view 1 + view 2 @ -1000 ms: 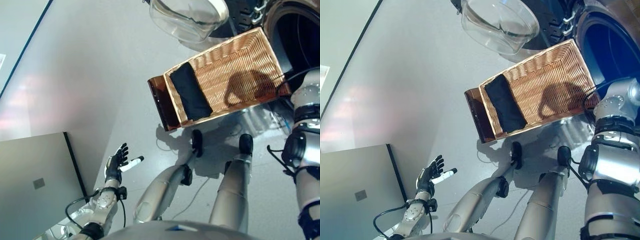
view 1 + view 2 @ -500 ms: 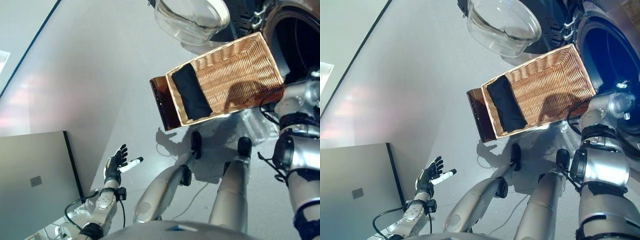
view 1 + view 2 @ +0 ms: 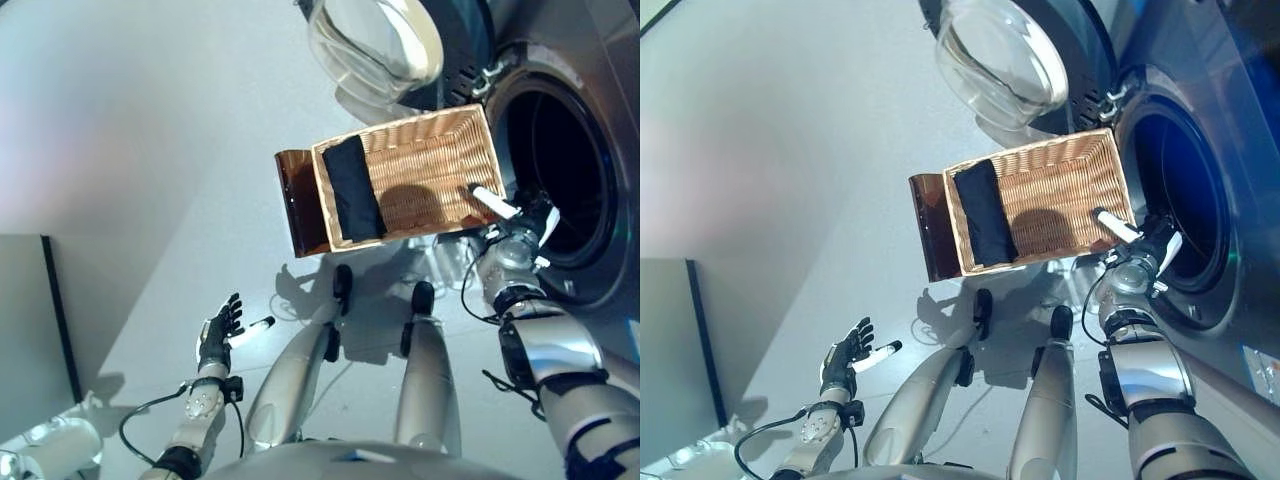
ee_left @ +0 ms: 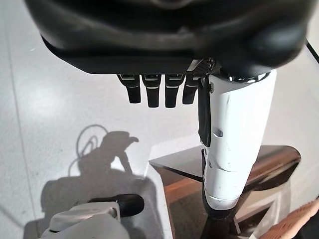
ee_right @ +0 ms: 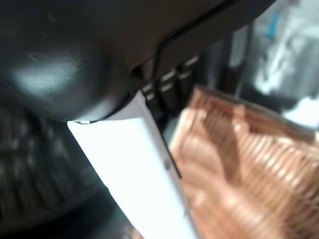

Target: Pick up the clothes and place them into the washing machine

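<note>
A dark folded cloth (image 3: 352, 198) lies in the left end of a wicker basket (image 3: 430, 150) on a brown stand. The same cloth (image 3: 980, 224) shows in the right eye view. Right of the basket gapes the washing machine's dark drum opening (image 3: 558, 180), its glass door (image 3: 372, 45) swung open behind the basket. My right hand (image 3: 520, 218) hovers at the basket's right end, in front of the drum, fingers straight, white thumb out, holding nothing. Its wrist view shows the wicker (image 5: 234, 169) just past the thumb (image 5: 144, 169). My left hand (image 3: 217, 335) hangs low on the left, open and empty.
The brown stand juts out at the basket's left end and also shows past my left hand. A grey panel (image 3: 20, 330) stands at the far left. Bare grey floor (image 3: 150, 150) spreads left of the basket.
The camera has swung, bringing more of the drum opening into view. My right hand, out of sight before, now shows at the basket's right end. Left hand still open and empty.
</note>
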